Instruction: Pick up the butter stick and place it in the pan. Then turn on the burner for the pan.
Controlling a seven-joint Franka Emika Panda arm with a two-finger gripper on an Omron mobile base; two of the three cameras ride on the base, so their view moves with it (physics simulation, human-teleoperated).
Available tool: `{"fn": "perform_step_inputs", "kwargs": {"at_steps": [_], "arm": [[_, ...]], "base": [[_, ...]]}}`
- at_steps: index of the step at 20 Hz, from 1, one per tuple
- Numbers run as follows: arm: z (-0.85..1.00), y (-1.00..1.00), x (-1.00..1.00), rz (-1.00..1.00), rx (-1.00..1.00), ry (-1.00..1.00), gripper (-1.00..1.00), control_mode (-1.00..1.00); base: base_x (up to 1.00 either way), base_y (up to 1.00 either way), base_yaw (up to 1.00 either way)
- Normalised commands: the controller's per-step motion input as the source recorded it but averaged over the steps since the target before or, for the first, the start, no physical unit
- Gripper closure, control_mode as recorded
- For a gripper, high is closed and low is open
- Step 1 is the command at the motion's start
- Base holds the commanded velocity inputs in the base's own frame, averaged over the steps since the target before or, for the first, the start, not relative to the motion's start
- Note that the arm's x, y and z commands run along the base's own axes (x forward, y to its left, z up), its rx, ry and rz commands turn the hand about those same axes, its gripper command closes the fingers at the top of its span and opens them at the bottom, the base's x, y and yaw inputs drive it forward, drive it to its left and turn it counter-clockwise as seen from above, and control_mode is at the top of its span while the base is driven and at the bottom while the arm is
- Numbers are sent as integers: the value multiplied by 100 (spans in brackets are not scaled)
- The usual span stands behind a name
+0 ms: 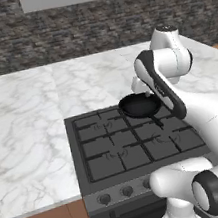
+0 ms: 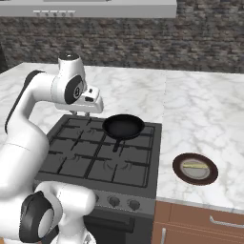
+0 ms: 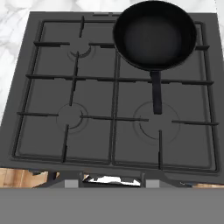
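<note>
The butter stick (image 2: pixel 194 165) lies on a brown-rimmed plate (image 2: pixel 177 167) on the counter to the right of the stove, near the front edge. The black pan (image 1: pixel 140 105) (image 2: pixel 124 127) (image 3: pixel 154 37) sits empty on the stove's back right grate, its handle pointing toward the front. It covers the burner beneath it. My gripper (image 2: pixel 79 113) (image 3: pixel 112 182) hangs high over the stove's left half, pointing down, well left of the plate. It is open and holds nothing.
The black cooktop (image 3: pixel 116 127) has other burners bare under its grates. Round knobs (image 1: pixel 126 191) (image 2: pixel 113 201) line the stove front. White marble counter (image 1: pixel 22 121) runs on both sides, with a brick wall and a range hood (image 2: pixel 95 7) behind.
</note>
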Motion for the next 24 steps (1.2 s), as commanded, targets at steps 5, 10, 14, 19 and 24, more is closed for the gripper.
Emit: {"fn": "perform_step_inputs", "kwargs": {"at_steps": [5, 10, 14, 19, 24], "arm": [[-1, -1, -2, 0, 0, -2, -100, -100], [-5, -10, -16, -3, 1, -2, -100, -100], [-8, -27, -21, -3, 2, -1, -100, -100], [-2, -8, -7, -1, 1, 0, -100, 100], [0, 0, 0, 0, 0, 0, -100, 100]], "base": [[0, 0, 0], [0, 0, 0], [0, 0, 0], [-18, -43, -4], [-1, -69, -4]]}}
